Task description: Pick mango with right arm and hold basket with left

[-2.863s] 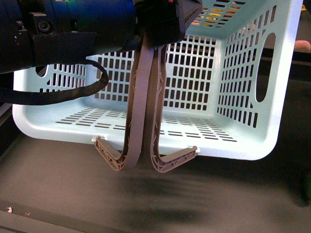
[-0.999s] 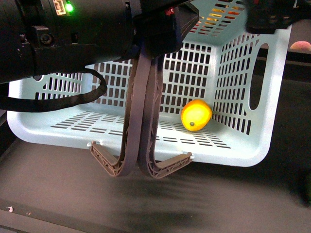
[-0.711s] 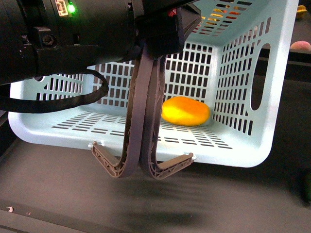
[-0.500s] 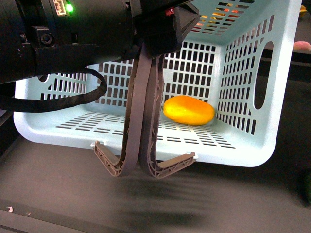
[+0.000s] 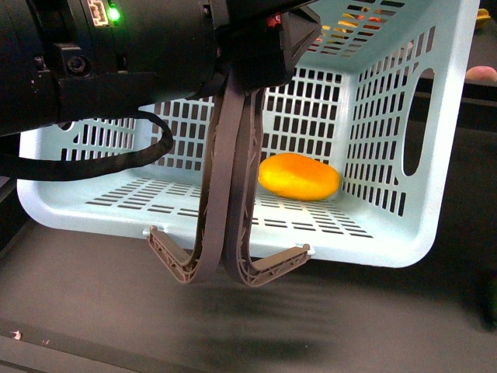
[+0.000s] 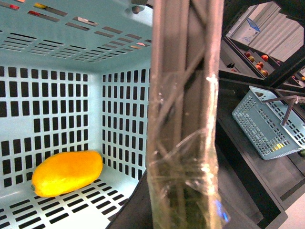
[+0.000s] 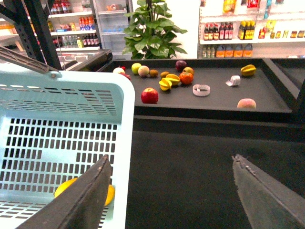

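The turquoise basket (image 5: 388,186) hangs lifted above the dark table. My left gripper (image 5: 260,47) holds its rim with two grey-brown fingers (image 5: 229,171), one of which also fills the left wrist view (image 6: 183,95). The orange-yellow mango (image 5: 299,177) lies on the basket floor near the far right corner; it shows in the left wrist view (image 6: 66,172) and through the open top in the right wrist view (image 7: 109,193). My right gripper (image 7: 174,167) is open and empty, outside the basket beside its rim (image 7: 125,124). It is out of the front view.
A dark shelf behind holds loose fruit: a red apple (image 7: 149,95), an orange-red fruit (image 7: 186,78), a yellow starfruit (image 7: 248,70) and a peach (image 7: 246,103). A second blue basket (image 6: 269,124) sits on a counter. Dark table surface (image 5: 311,311) lies below.
The basket was empty at first; the mango then appeared inside, rolled onto its side and settled. The right gripper, briefly over the basket's top right, has left the front view. The basket swayed slightly.
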